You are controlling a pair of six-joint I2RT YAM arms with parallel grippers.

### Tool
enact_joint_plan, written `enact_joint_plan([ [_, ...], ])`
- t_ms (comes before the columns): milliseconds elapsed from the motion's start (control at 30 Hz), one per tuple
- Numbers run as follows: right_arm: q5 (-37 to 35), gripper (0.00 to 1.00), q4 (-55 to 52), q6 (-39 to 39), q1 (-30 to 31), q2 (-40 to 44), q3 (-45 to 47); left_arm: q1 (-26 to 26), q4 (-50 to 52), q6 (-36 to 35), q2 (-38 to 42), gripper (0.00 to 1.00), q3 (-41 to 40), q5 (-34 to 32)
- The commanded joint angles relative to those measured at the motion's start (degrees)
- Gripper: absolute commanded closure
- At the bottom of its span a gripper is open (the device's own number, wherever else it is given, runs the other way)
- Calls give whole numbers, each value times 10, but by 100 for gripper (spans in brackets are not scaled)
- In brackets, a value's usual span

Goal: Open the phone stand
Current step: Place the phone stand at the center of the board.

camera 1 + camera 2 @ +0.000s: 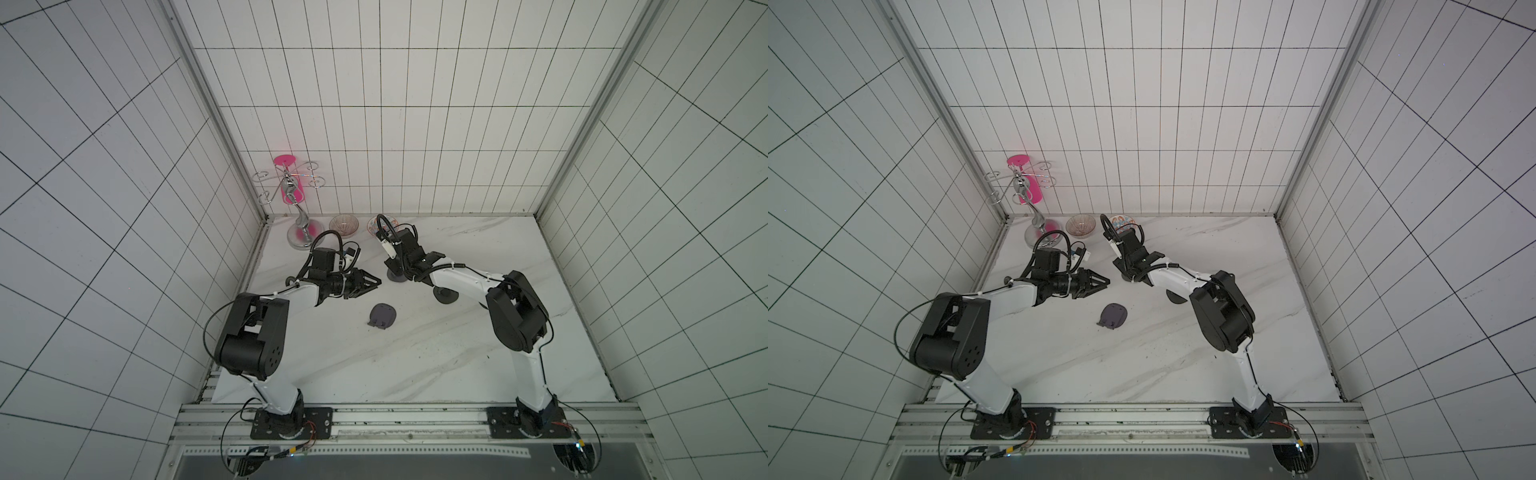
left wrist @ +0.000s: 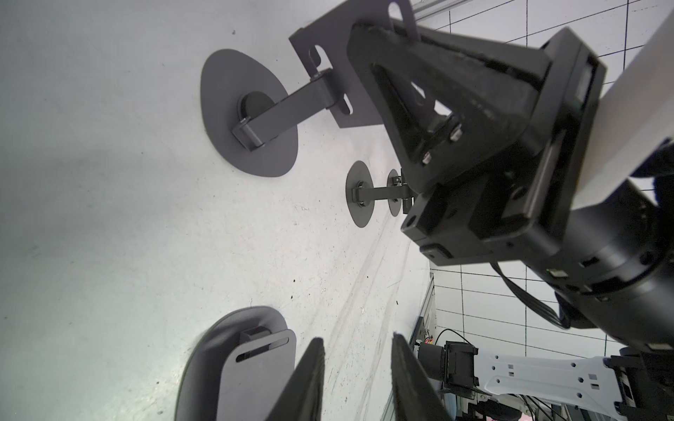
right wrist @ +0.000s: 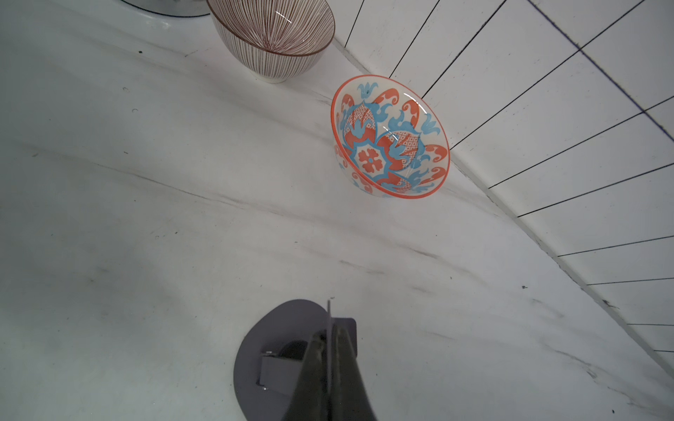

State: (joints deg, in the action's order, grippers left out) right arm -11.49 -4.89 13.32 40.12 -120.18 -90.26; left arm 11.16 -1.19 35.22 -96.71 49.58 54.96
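Observation:
A dark grey phone stand stands unfolded on the marble table, its oval base flat and its arm raised to the back plate. My right gripper is shut on that thin plate's edge, above the base; in a top view the stand peeks out under the wrist. A second grey phone stand lies folded flat mid-table, also visible as the folded stand in the left wrist view. My left gripper hovers open and empty between the two, fingers beside the folded one.
A black round-based stand sits under the right forearm. Along the back wall are a striped bowl, a red-and-blue patterned bowl, and a chrome holder with a pink cylinder behind it.

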Motion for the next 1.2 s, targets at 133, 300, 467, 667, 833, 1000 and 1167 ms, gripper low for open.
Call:
enact_joint_plan([
  [133,37,100,-137,-26,-25,-70,11,1,13,-21,11,68,3,1],
  [300,50,100,-149,-32,-33,-82,1,0,16,-25,15,69,5,4],
  [467,54,100,-152,-35,-34,-91,1,0,18,-28,17,69,4,4],
  [667,67,100,-142,-52,-43,-79,14,0,19,-31,15,69,2,6],
  [833,46,100,-150,-52,-43,-54,7,0,18,-31,14,69,2,6],
  [1000,44,78,-148,-47,-43,-25,8,0,20,-32,18,69,-1,7],
  [1167,8,100,-145,-23,-30,-27,8,1,21,-33,19,69,-3,9],
])
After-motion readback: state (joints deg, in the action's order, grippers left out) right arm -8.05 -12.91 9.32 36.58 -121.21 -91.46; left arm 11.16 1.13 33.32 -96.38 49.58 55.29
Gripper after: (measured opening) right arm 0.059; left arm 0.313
